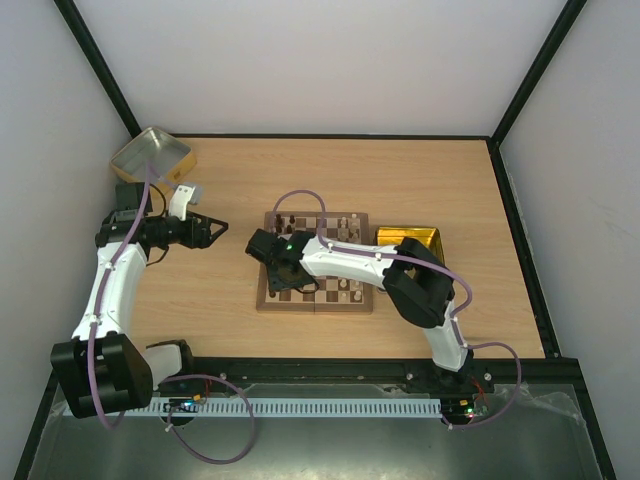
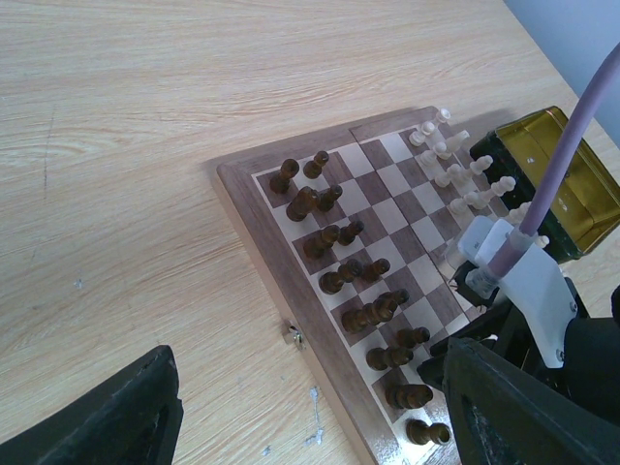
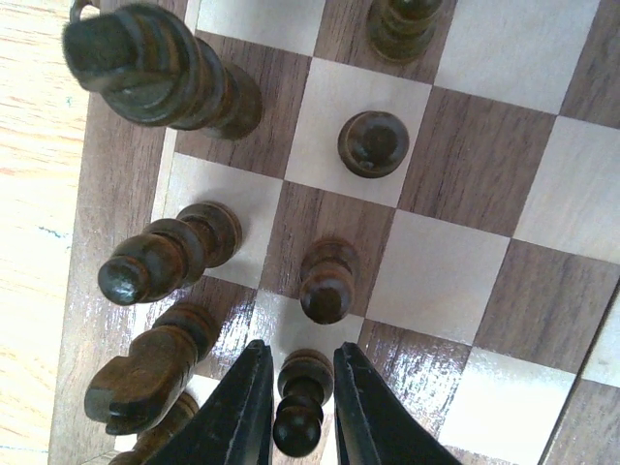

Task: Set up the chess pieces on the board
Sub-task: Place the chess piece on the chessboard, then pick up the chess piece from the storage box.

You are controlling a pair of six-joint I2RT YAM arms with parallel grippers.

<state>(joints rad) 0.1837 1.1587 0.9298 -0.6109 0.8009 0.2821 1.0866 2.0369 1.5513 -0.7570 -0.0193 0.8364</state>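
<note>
Bright, even, diffuse light leaves only faint, soft shadows. In the right wrist view, white glare streaks the glossy dark-and-light checked wooden chessboard point(image 3: 455, 281) toward 6 o'clock. The left wrist's black gripper fingers point(image 2: 107, 417) blur at 7 and 5 o'clock.

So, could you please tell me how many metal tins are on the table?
2. One tin sits at the table's far-left corner; the other tin sits just right of the board, partly covered by the right arm.
</note>
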